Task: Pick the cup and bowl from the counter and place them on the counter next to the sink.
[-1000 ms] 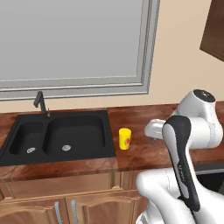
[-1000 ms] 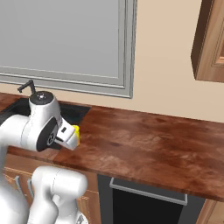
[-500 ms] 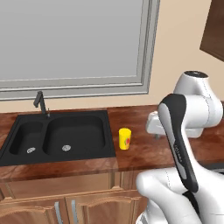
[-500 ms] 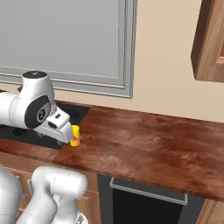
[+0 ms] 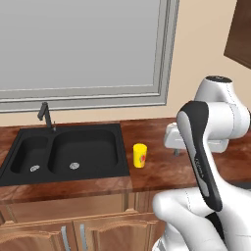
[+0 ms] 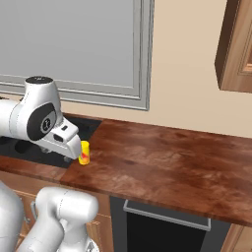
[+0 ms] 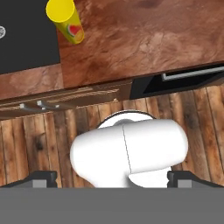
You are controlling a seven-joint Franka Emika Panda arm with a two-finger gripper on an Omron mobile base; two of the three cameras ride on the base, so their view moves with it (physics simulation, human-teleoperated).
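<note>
Arm has risen and drawn back over the last second. A second ago the hand sat low, near the cup point(image 5: 140, 155) but not touching it. Now it hangs higher and still clear of it. The cup has not moved since. It stands upright on the counter point(image 5: 164, 171), just beside the right rim of the sink point(image 5: 93, 147), nothing holding it.

Tool point(image 7: 113, 177) is spread wide and empty; the two dark tips sit far apart at the bottom of the hand view.

Reading: the cup's half of the job looks done, since it is already set down next to the sink. The bowl is still to fetch, and I cannot tell where it lies.

Views compared:
- Left base view gives both sink basins, the faucet point(image 5: 45, 115), and a thin strip of counter between cup and sink rim: near, not touching.
- Right base view sets the white hand partly in front of the cup point(image 6: 84, 152), so the gap between them is hard to judge there. It adds the long run of counter off to the right.
- Hand view looks straight down: the cup's point(image 7: 65, 19) open mouth and red mark, then the counter edge, cabinet fronts, a dark appliance front point(image 7: 175, 83) and plank floor point(image 7: 43, 131).
</note>
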